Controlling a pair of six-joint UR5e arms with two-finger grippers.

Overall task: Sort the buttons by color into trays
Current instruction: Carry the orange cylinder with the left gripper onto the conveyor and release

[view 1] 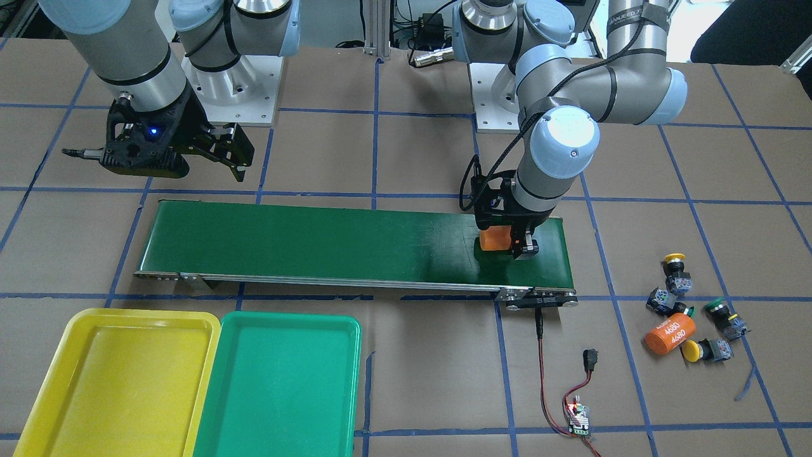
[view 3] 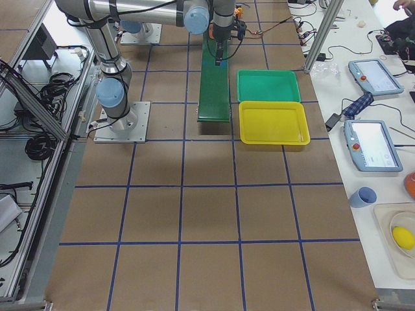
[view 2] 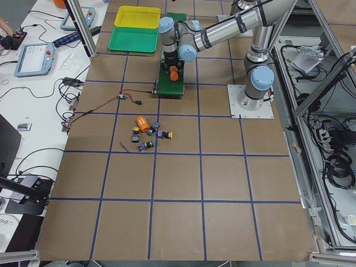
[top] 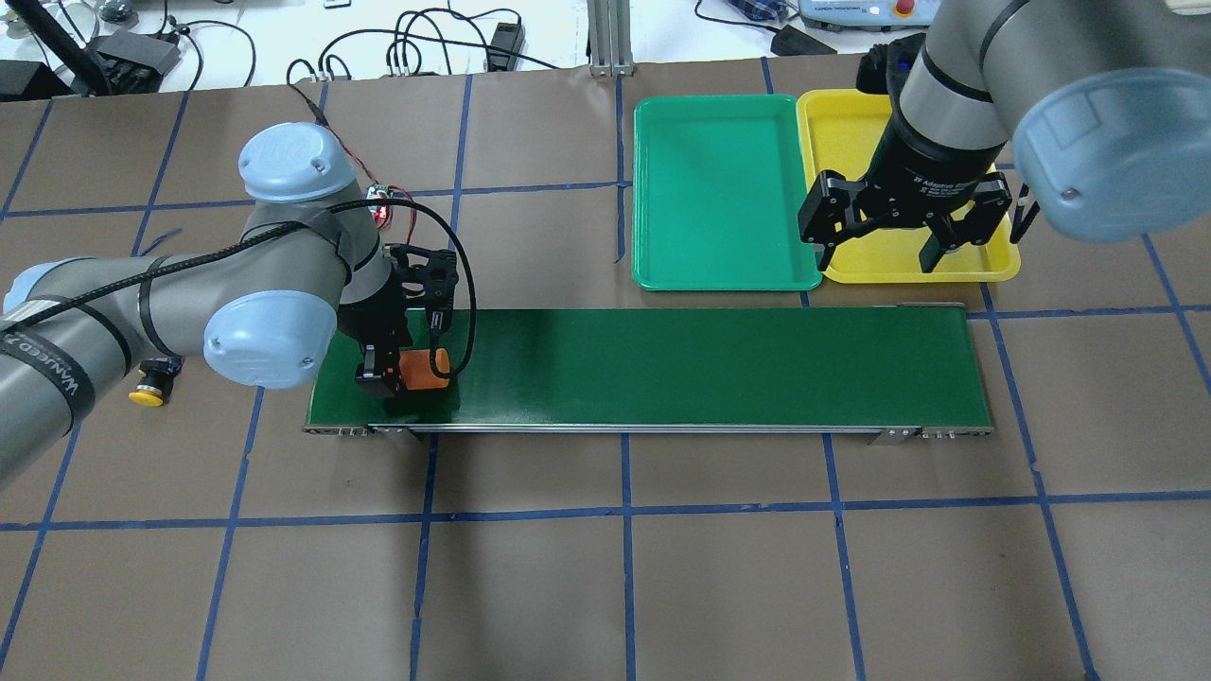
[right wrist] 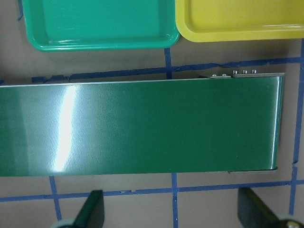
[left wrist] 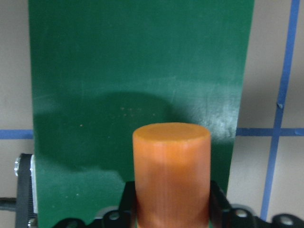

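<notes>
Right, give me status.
Left gripper jaws opening around orange cylinder at conveyor belt. Right gripper open, empty. Four buttons unsorted on table; yellow tray, green tray empty.

Table — belt, yellow tray, green tray, buttons.

Yellow tray, green tray, dark-green belt, orange cylinder, brown table with blue grid lines.

Silver arms, pale-blue joint caps
</notes>
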